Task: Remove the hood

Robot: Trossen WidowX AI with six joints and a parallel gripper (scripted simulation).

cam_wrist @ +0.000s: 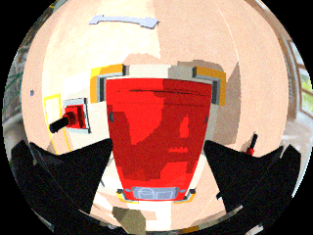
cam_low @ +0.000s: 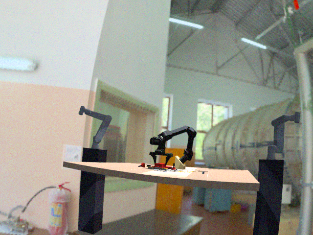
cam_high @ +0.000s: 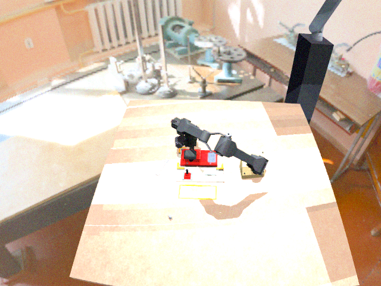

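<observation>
The toy car (cam_high: 204, 162) (cam_low: 159, 167) (cam_wrist: 156, 193) is red, with a pale windowed panel at one end. The hood (cam_wrist: 158, 110) is its broad red top, seen from above in the wrist view; its exact edges are hard to tell. My gripper (cam_low: 161, 164) (cam_wrist: 158, 145) is open and points down over the car, one finger on each side of the red top, with fingertips low. Whether they touch it cannot be told. In the top view the arm hides part of the car. The marked area, a yellow outline (cam_high: 197, 198) (cam_wrist: 46, 109), lies beyond the lever block.
A red lever block (cam_high: 187, 176) (cam_wrist: 74, 117) stands between car and outline. Yellow corner brackets (cam_high: 219, 167) (cam_wrist: 108, 70) surround the car. A tan wedge (cam_high: 251, 176) (cam_low: 177, 163) stands near the arm base. Another red part (cam_low: 143, 164) and a grey bar (cam_wrist: 124, 21) lie nearby.
</observation>
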